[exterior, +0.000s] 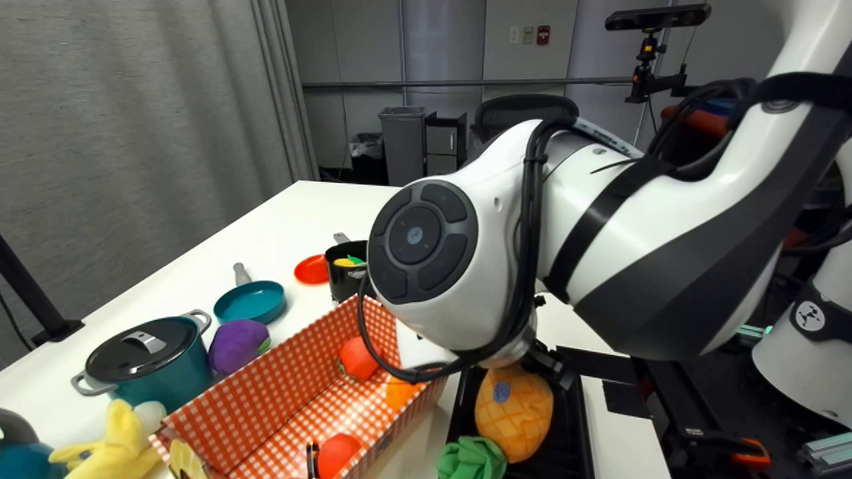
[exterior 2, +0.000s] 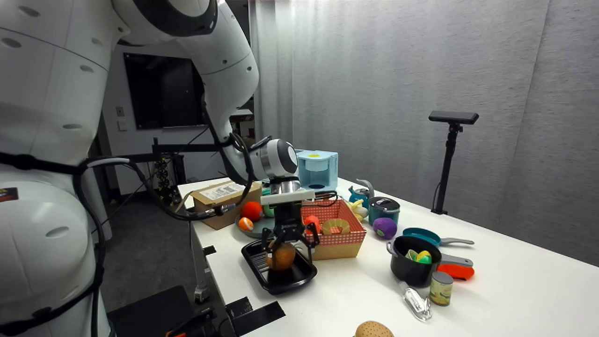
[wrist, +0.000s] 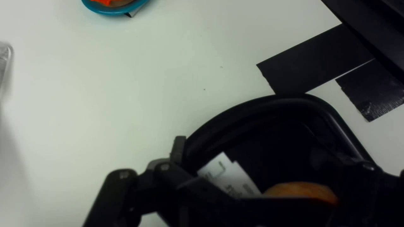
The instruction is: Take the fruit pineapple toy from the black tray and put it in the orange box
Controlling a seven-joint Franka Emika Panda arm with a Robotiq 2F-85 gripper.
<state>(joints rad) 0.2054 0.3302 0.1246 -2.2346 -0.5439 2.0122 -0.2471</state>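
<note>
"While its jaws stand apart, the claw (exterior 2: 291,255) straddles the pineapple toy (exterior: 514,416), a gap showing on one side."

"And the toy itself?"

"Lying in the black tray (exterior 2: 292,281), green leaves (exterior: 474,458) visible in an exterior view. Just beside stands the orange box (exterior: 279,386), red-orange toys (exterior: 356,359) inside; farther out, on the white table (exterior 2: 514,290), sits a black pot (exterior 2: 412,272)."

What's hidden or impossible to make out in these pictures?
Pineapple toy: wrist view, mostly hidden behind the gripper.
Black tray: in an exterior view, cut off by the bottom edge.
White label: wrist view, print too blurred to read.
Speckled bun: in an exterior view, cut off by the bottom edge.
</note>
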